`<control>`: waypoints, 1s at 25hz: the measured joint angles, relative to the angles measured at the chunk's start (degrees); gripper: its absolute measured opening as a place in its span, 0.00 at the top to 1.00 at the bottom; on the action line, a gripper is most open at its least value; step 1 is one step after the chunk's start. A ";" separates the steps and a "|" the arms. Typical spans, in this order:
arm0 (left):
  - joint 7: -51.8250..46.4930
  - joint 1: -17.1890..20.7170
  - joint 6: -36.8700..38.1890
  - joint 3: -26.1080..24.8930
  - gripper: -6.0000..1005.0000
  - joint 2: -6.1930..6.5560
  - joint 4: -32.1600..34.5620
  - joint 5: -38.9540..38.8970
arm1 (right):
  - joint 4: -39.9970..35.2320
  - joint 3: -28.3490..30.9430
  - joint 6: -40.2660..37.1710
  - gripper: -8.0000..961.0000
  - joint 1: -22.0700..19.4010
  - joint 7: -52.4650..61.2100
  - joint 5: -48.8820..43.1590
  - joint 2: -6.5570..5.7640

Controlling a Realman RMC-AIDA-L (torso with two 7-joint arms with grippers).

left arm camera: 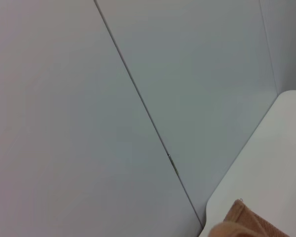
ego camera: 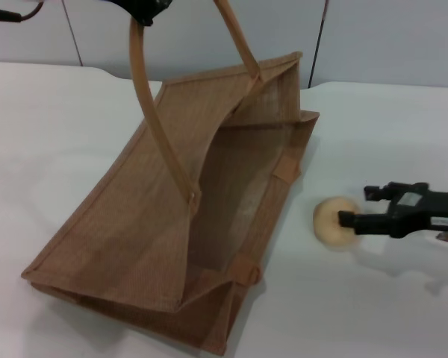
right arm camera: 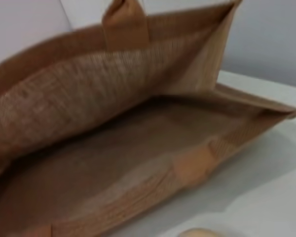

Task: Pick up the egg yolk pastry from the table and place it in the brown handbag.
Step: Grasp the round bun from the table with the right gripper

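The brown handbag (ego camera: 172, 216) lies on its side on the white table (ego camera: 52, 142), its mouth open toward the right. My left gripper (ego camera: 145, 11) at the top edge holds one lighter tan handle (ego camera: 153, 112) up, which keeps the mouth open. The egg yolk pastry (ego camera: 332, 221), a small pale-yellow ball, sits on the table just right of the bag's mouth. My right gripper (ego camera: 358, 206) is open and level with the pastry, its near fingertip at the pastry's right side. The right wrist view shows the bag's open inside (right arm camera: 138, 123) and the pastry's top (right arm camera: 200, 232).
A grey panelled wall (ego camera: 209, 37) runs behind the table. The left wrist view shows that wall (left arm camera: 113, 98), a table corner (left arm camera: 271, 158) and a bit of the bag (left arm camera: 251, 222). Bare tabletop lies left of the bag and in front of the pastry.
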 joint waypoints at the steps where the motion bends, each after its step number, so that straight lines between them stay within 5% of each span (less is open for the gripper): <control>1: 0.00 -0.03 0.00 0.03 0.87 0.00 -0.01 0.00 | -0.04 0.91 0.06 0.08 0.47 0.19 -1.85 0.75; 4: 0.00 -0.26 0.00 0.07 0.87 0.00 -0.03 0.00 | 0.08 2.36 0.06 0.08 1.62 0.42 -4.89 1.65; 25: -0.12 -1.52 -0.55 0.32 0.87 -0.09 -0.03 -0.09 | 6.43 1.94 2.66 0.09 5.70 -0.48 -5.31 1.89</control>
